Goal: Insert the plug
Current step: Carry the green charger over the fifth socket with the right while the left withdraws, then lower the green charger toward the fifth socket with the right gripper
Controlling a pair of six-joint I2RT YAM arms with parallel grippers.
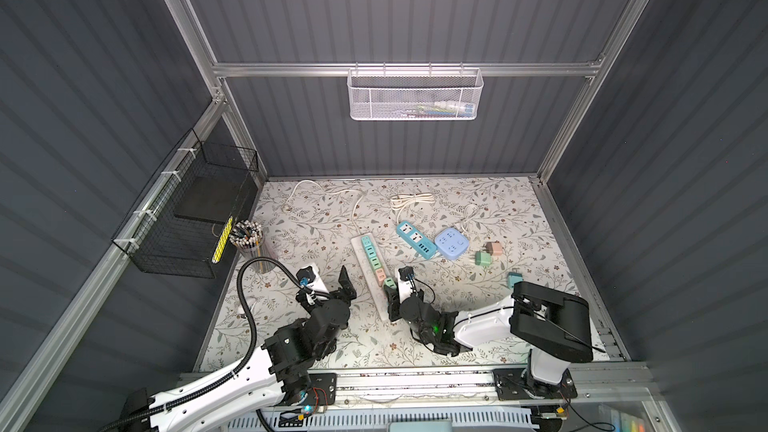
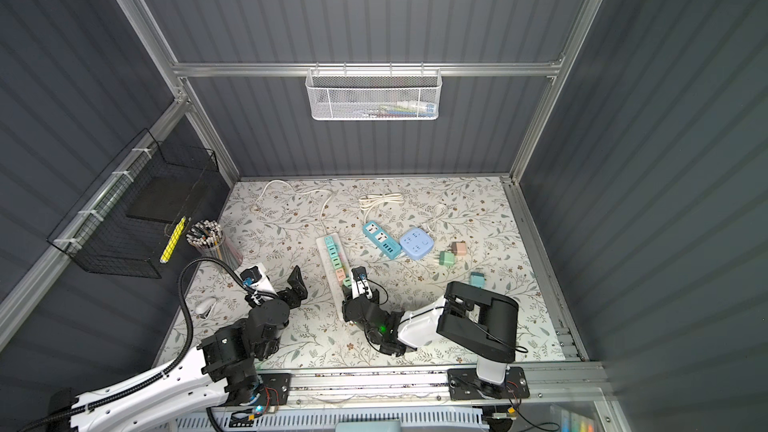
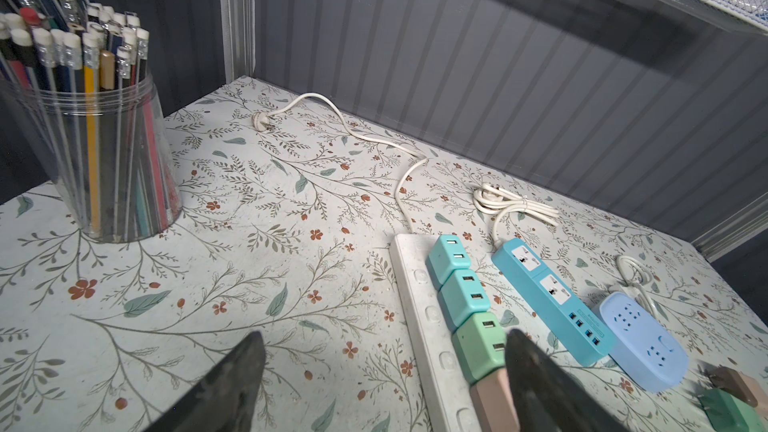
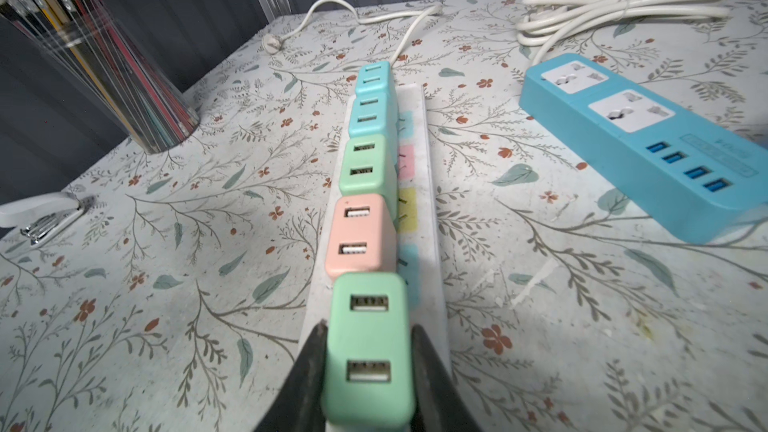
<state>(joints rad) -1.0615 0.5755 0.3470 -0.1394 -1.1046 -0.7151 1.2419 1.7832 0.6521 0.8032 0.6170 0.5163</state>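
Right fingers point(image 4: 307, 376) clamp green USB charger plug point(image 4: 368, 351), lower centre, at white power strip point(image 4: 430, 268). Left fingers point(image 3: 232, 384) open. Label on blue strip point(image 4: 648, 147): I can't read it.

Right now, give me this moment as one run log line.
phase: insert plug | right gripper: shut on green plug, at white power strip beside pink plug | left gripper: open, empty | seating: unclear

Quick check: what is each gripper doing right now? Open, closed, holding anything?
Left gripper: open, holding nothing.
Right gripper: closed on the green plug.
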